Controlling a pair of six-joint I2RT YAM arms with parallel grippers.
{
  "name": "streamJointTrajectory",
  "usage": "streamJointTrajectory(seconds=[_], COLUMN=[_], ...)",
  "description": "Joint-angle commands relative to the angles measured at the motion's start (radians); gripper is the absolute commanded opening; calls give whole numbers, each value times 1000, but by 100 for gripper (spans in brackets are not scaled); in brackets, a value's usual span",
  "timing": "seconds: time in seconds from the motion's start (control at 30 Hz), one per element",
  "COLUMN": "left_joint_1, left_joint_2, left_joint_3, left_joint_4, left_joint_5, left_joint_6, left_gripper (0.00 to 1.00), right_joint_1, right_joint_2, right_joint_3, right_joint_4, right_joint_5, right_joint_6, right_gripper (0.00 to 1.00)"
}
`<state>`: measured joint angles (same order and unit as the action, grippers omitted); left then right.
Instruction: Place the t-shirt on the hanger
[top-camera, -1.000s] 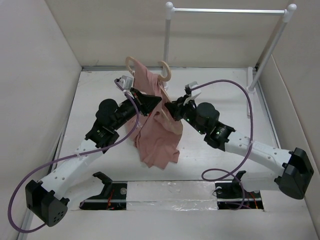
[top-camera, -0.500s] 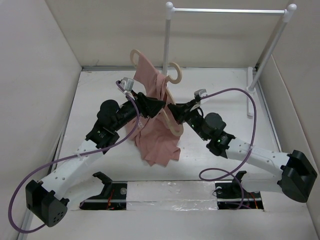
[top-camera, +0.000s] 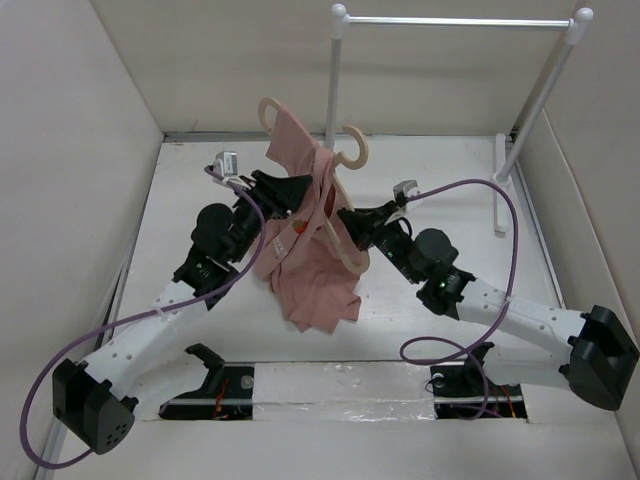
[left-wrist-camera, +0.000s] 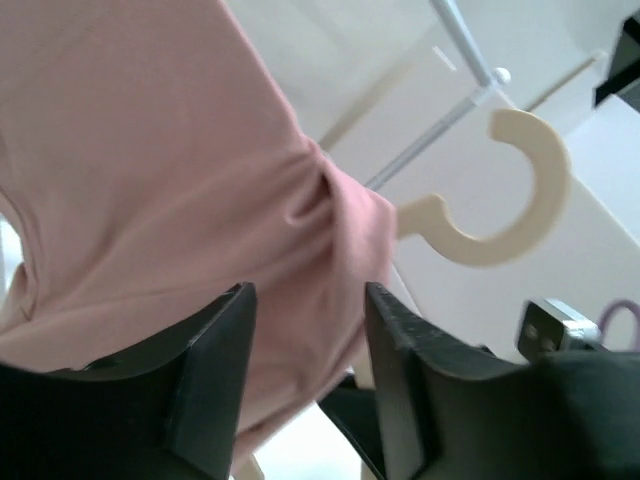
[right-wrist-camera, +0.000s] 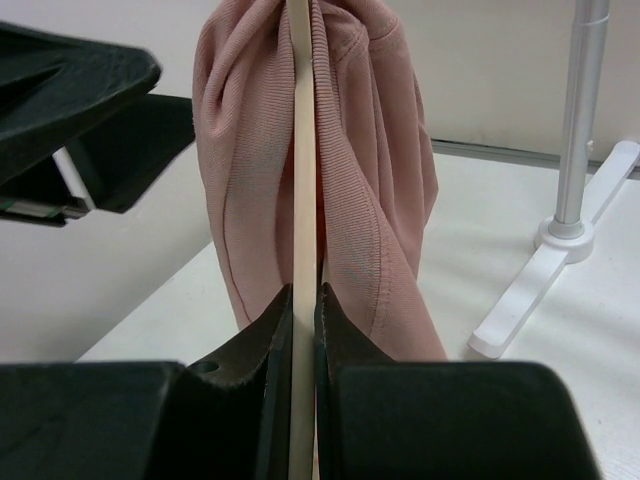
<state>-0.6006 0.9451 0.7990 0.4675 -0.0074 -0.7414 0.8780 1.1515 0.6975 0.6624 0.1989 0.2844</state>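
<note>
The beige hanger (top-camera: 355, 150) is held up in the air above the table, its hook at the upper right. The pink t-shirt (top-camera: 312, 262) is draped over it and hangs down in folds to the table. My right gripper (top-camera: 350, 226) is shut on the hanger's lower arm; in the right wrist view the thin hanger (right-wrist-camera: 303, 180) runs straight up between the closed fingers (right-wrist-camera: 335, 330), with the t-shirt (right-wrist-camera: 385, 170) bunched around it. My left gripper (top-camera: 298, 190) is open just left of the shirt. In its wrist view the t-shirt (left-wrist-camera: 170, 200) fills the space beyond the spread fingers (left-wrist-camera: 215, 370), and the hanger's hook (left-wrist-camera: 520, 190) sticks out on the right.
The white tubular rail stand (top-camera: 455, 20) stands at the back right, and its foot (right-wrist-camera: 545, 265) rests on the table to the right of the shirt. Purple cables (top-camera: 470, 190) loop off both arms. Side walls close in the table on the left and right.
The left gripper has opened, let go of the shirt fabric and drawn back to the left. The right gripper has carried the hanger a little to the right and turned it.
</note>
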Motion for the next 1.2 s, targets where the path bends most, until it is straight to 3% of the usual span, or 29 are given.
streamJointTrajectory(seconds=[0.0, 0.13, 0.27, 0.4, 0.53, 1.0, 1.17], left_joint_1=[-4, 7, 18, 28, 28, 41, 41], left_joint_2=[61, 100, 103, 116, 118, 270, 287], left_joint_3=[77, 103, 88, 77, 54, 178, 193], left_joint_4=[68, 91, 155, 204, 249, 120, 122], left_joint_5=[-72, -111, -112, -112, -117, -92, -52], left_joint_6=[-61, -79, -105, -122, -135, -138, -112], left_gripper=[47, 63, 68, 68, 62, 63, 49], right_joint_1=[12, 22, 22, 32, 32, 50, 50], right_joint_2=[-42, -47, -49, -29, -9, 20, 48], right_joint_3=[4, 7, 13, 19, 20, 102, 137], right_joint_4=[103, 86, 69, 66, 66, -6, -56], right_joint_5=[-15, -16, -19, -29, -27, -7, -16], right_joint_6=[2, -4, -10, -10, -10, -77, -93], right_gripper=[0, 0, 0, 0, 0, 0, 0])
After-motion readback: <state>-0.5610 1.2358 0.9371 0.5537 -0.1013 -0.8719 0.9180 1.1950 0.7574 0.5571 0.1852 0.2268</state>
